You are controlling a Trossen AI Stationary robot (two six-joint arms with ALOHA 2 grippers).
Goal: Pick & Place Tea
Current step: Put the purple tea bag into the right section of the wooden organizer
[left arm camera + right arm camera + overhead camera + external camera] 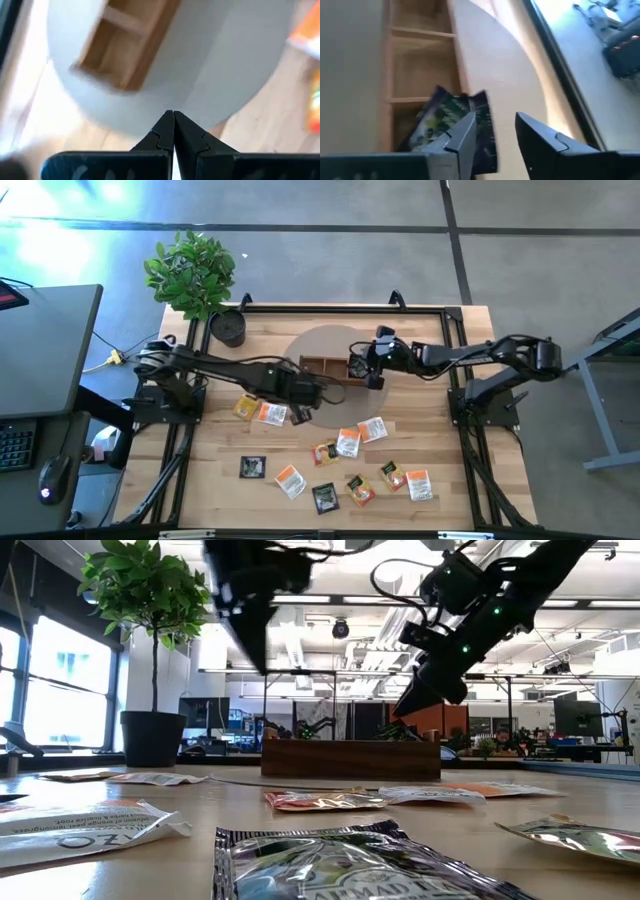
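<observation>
1. Right gripper (492, 137): jaws parted, nothing pinched between them. They hang over the right end of the wooden tray (325, 367).
2. Just beside one right finger, a black tea packet (452, 125) leans tilted over the tray's end compartment, one edge across the tray wall. Not seated flat. Whether it touches the finger, cannot tell.
3. Left gripper (174, 132): jaws closed tip to tip, empty. It hovers above the grey round mat (210, 65), with the tray's other end a little ahead of the jaws.
4. Nearest loose tea to the left jaws: a yellow packet (245, 407) and a white-and-orange packet (271, 414), flat on the table (200, 480) just beside them.
5. Farther from both jaws: the remaining packets (347, 442) scattered across the table's near half, mostly apart, a few touching.
6. Handling judgement: packets look light, thin and floppy, with glossy wrappers likely slippery. Lying flat, they offer little to grip; best taken by an edge or a raised corner, jaws nearly vertical. Firm pinch needed, crush risk low.
</observation>
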